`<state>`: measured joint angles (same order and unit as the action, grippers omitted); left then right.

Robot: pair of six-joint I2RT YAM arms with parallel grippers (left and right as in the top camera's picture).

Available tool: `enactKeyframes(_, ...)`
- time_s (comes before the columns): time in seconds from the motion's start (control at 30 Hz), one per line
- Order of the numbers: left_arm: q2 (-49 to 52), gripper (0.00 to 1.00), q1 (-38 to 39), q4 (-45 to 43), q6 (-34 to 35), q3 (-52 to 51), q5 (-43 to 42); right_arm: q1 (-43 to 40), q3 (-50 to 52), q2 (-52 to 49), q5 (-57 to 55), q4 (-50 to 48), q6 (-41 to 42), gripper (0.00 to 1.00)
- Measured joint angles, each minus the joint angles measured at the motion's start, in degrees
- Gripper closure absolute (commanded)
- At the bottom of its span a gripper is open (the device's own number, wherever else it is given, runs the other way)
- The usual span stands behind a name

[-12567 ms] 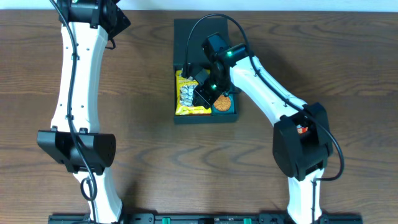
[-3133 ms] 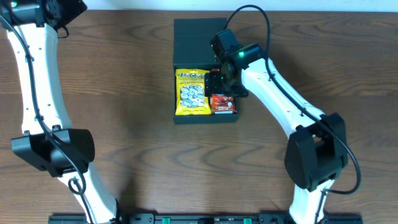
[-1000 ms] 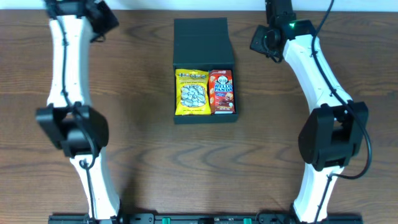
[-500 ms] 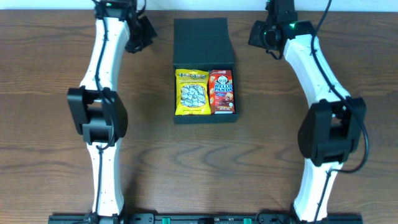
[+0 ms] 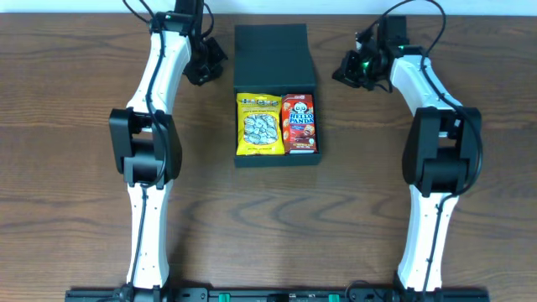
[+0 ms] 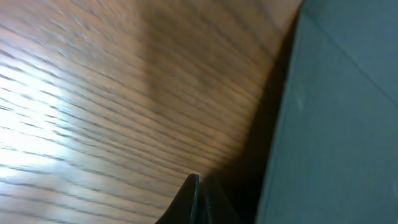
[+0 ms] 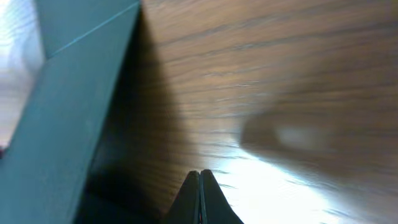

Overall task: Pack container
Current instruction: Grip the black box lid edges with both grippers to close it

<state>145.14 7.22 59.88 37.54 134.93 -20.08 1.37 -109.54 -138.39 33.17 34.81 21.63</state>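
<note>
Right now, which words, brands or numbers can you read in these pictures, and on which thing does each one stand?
"HELLO PANDA": on the red snack box lying in the open container.
Yellow packet beside the red box: it has a printed heading at its top, too small to read.
Container: no marking shows on it.
Both wrist views: blurred, with no text in them.

Robotics lab, two white arms (image 5: 147,226) at a wood-grain table (image 5: 277,226)
</note>
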Motion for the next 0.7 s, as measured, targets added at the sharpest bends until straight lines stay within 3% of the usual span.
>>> enactKeyframes(0.3,4.2,0.94,0.0,-0.5,4.7,0.0,-4.6,0.2,0.0,-0.2,5.7,-1.1,0.0,0.98)
enactKeyframes(0.7,4.5,0.94,0.0,-2.8,5.8,0.0,-7.6,2.2,0.0,-0.4,8.1,-0.9,0.0,0.98)
